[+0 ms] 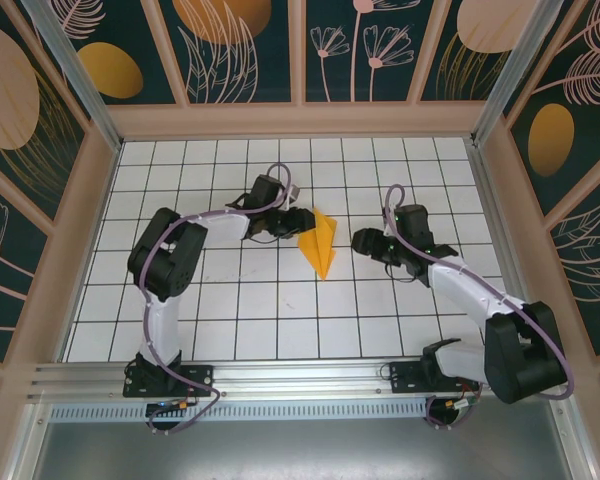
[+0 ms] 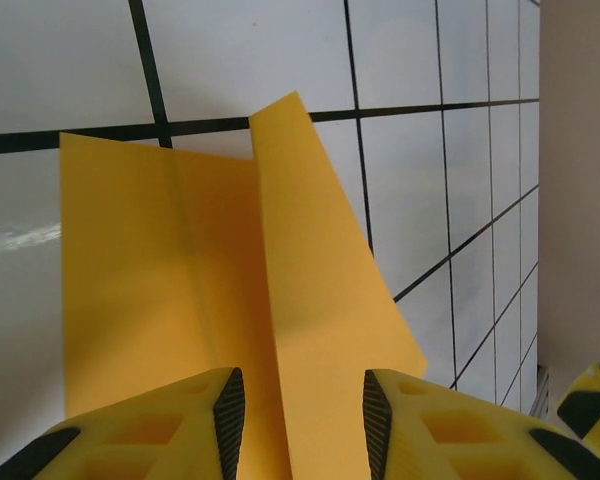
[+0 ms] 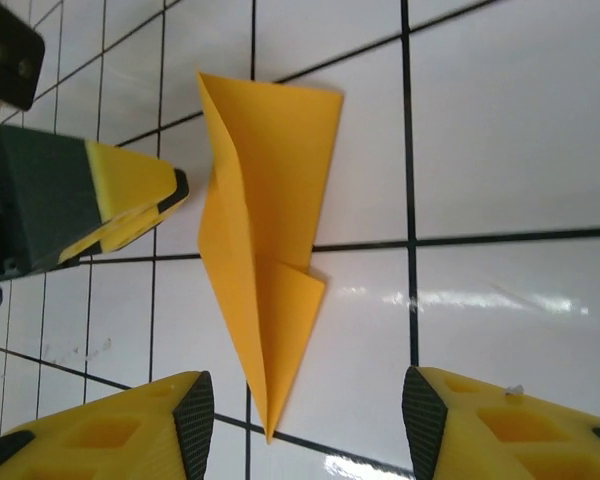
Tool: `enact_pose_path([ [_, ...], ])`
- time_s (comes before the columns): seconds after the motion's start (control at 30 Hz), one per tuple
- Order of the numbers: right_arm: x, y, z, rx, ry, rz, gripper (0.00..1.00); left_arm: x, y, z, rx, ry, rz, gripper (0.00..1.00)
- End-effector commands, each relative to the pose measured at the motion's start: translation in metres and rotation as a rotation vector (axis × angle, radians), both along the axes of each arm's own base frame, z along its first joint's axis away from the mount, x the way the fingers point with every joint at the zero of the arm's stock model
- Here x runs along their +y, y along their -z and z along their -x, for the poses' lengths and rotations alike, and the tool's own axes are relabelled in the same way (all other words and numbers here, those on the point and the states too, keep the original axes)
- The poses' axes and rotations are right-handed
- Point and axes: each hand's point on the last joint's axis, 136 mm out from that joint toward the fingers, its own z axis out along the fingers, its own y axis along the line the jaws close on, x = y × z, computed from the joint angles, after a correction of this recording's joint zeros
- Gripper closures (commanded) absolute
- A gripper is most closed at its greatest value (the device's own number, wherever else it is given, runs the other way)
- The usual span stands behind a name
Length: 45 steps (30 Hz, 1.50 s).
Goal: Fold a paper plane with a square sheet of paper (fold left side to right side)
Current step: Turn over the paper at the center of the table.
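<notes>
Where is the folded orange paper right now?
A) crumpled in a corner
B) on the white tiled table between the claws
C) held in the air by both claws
B: the pointed folded orange paper lies on the white tiled table, left gripper and right gripper flanking it.

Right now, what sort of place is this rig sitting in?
Likely a purpose-built robot test cell: a white gridded table boxed in by painted wall panels, the left arm and right arm bolted to a metal rail at the near edge, a folded orange paper plane between them.
</notes>
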Motion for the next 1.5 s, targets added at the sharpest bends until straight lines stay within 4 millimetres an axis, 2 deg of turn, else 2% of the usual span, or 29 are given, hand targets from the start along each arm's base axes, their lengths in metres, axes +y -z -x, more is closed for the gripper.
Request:
enact_pose_path([
  [0.0,0.002,-0.004,0.007,-0.013,-0.009,-0.047,0.44,-0.017,-0.008,-0.015,-0.020,0.015,0.068,0.60],
  [0.17,0.000,-0.001,0.013,-0.008,-0.010,-0.068,0.44,-0.028,0.007,-0.015,0.014,0.033,0.075,0.61],
  [0.27,0.001,-0.005,0.015,-0.019,-0.020,-0.112,0.39,-0.033,0.006,-0.016,0.017,0.045,0.098,0.67],
  [0.37,0.003,-0.014,0.014,-0.041,-0.034,-0.172,0.34,-0.036,0.003,-0.017,0.012,0.050,0.114,0.79],
  [0.47,0.007,-0.023,0.015,-0.057,-0.057,-0.244,0.27,-0.035,-0.012,-0.019,-0.025,0.052,0.119,0.89],
  [0.63,0.016,-0.036,0.016,-0.079,-0.092,-0.361,0.16,-0.026,-0.062,-0.022,-0.130,0.024,0.127,0.99],
  [0.9,0.036,-0.067,0.019,-0.141,-0.168,-0.561,0.04,-0.013,-0.160,-0.012,-0.275,-0.040,0.230,0.98],
  [1.03,0.055,-0.088,0.023,-0.187,-0.252,-0.628,0.03,-0.013,-0.194,-0.002,-0.300,-0.035,0.316,0.97],
  [1.13,0.070,-0.105,0.024,-0.227,-0.305,-0.658,0.03,-0.012,-0.206,0.005,-0.306,-0.021,0.344,0.97],
  [1.23,0.081,-0.110,0.019,-0.223,-0.319,-0.667,0.04,-0.014,-0.208,0.011,-0.290,-0.006,0.386,0.96],
  [1.3,0.085,-0.112,0.016,-0.211,-0.323,-0.690,0.10,-0.014,-0.209,0.014,-0.280,0.004,0.410,0.96],
  [1.47,0.089,-0.116,0.011,-0.213,-0.324,-0.724,0.34,-0.016,-0.210,0.019,-0.267,0.023,0.436,0.96],
])
